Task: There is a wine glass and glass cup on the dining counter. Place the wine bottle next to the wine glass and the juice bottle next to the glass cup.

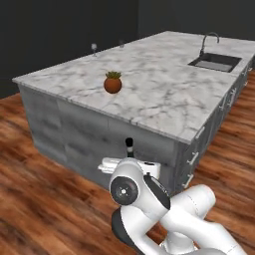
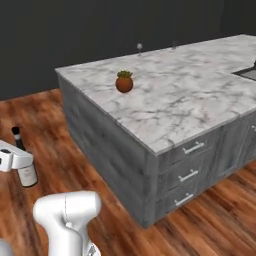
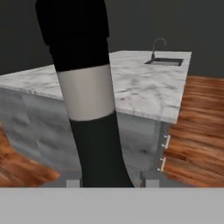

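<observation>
Clearly, the wine bottle (image 3: pixel 89 100) is clamped in the gripper (image 3: pixel 107 178), whose jaws are closed narrowly against its dark body; in the hand view the two fingertips (image 3: pixel 151 178) are seen on either side of the bottle's upper part, and the pale label band and dark upper body are seen close before the camera. In the right base view the same bottle (image 2: pixel 24 162) is seen upright above the wooden floor (image 2: pixel 55 125), held at the white hand, low and well short of the dining counter (image 2: pixel 175 100). In the left base view only its black cap and neck (image 1: pixel 129 145) are shown, the rest being hidden behind the arm's white body. The grey cabinet side (image 1: pixel 74 134) of the counter is placed between the bottle and the marble top. A small round terracotta pot with a green plant (image 1: pixel 113 82) is set on the marble, nearer the close edge. The wine glass (image 1: pixel 93 48) and the glass cup (image 1: pixel 121 44) are seen at the far edge, well apart from the bottle and near each other, both very small. A sink with a curved tap (image 1: pixel 214 61) is set into the counter's right end. Drawer fronts with metal handles (image 2: pixel 192 148) are seen on the right side.
</observation>
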### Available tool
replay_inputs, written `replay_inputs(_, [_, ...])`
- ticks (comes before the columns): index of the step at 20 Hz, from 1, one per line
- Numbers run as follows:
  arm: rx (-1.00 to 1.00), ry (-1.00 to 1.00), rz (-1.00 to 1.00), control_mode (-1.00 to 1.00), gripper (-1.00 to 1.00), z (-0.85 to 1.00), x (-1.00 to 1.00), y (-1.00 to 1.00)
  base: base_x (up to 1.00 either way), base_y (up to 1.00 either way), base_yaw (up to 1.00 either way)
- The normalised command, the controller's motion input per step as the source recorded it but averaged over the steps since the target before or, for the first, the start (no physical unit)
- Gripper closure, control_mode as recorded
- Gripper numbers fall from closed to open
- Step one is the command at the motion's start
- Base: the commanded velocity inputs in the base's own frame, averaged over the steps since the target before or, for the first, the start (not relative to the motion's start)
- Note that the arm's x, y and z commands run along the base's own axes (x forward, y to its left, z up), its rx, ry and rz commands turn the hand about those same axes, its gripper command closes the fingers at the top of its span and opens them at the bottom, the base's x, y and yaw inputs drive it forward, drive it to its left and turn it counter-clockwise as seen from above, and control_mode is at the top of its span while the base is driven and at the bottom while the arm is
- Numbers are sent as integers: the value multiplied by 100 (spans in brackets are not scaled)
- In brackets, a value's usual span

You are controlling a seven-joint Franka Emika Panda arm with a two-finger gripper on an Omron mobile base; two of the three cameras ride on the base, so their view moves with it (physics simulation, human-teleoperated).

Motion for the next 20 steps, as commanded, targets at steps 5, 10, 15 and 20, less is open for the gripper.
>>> replay_inputs(5, [0, 0, 0, 100, 100, 0, 0, 0, 82, 19, 29])
replay_inputs(10, [0, 0, 0, 100, 100, 0, 0, 0, 88, 20, 26])
replay_inputs(15, [0, 0, 0, 100, 100, 0, 0, 0, 93, 24, 18])
replay_inputs(20, [0, 0, 0, 100, 100, 0, 0, 0, 94, 28, 14])
